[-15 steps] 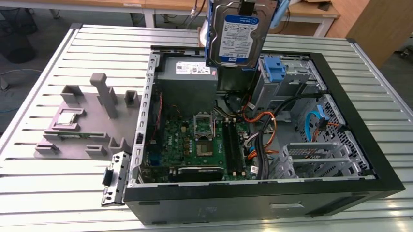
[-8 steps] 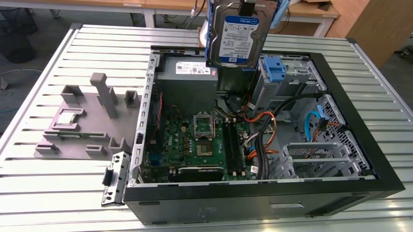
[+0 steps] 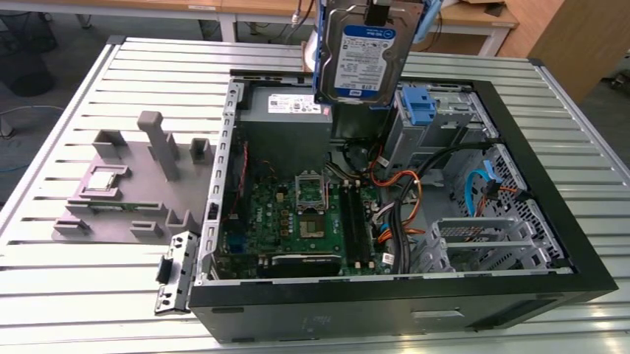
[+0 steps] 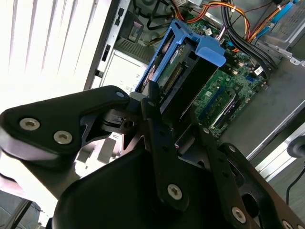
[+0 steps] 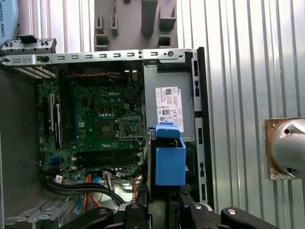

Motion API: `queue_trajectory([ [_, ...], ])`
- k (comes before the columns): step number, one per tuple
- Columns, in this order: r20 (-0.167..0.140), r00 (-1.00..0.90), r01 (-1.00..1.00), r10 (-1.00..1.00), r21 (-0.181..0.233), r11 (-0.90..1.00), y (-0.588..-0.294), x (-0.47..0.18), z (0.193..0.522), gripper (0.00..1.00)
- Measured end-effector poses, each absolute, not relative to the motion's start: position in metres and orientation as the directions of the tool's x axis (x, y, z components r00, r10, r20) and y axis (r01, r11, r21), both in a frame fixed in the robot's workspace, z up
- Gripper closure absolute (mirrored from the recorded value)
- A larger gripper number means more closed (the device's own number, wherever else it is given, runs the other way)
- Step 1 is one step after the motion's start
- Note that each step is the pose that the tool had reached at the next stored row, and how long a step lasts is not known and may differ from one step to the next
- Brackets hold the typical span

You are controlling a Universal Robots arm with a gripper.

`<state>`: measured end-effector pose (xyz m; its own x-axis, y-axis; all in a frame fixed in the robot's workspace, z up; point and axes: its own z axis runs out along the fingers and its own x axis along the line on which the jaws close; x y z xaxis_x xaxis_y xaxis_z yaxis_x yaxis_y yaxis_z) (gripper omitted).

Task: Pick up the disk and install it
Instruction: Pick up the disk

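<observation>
Gripper (image 4: 172, 113) clamps disk (image 3: 362, 59) above power supply (image 3: 285, 122), open case (image 3: 557, 193).

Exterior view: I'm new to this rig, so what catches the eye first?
The disk, labelled white-and-blue in a blue carrier, hangs in the gripper above the open computer case. Inside lies the green motherboard; a grey fixture stands beside the case on the exterior view's left.

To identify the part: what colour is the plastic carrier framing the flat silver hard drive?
Blue plastic carrier, best in the second wrist view.
</observation>
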<state>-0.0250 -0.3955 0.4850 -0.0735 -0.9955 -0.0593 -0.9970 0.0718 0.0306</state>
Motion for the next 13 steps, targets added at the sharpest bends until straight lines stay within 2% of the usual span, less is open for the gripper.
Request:
queue_trajectory([
  [13,-0.042,-0.074,-0.997,-0.996,0.029,0.072,-0.4052,-0.0247,0.4849,0.65],
])
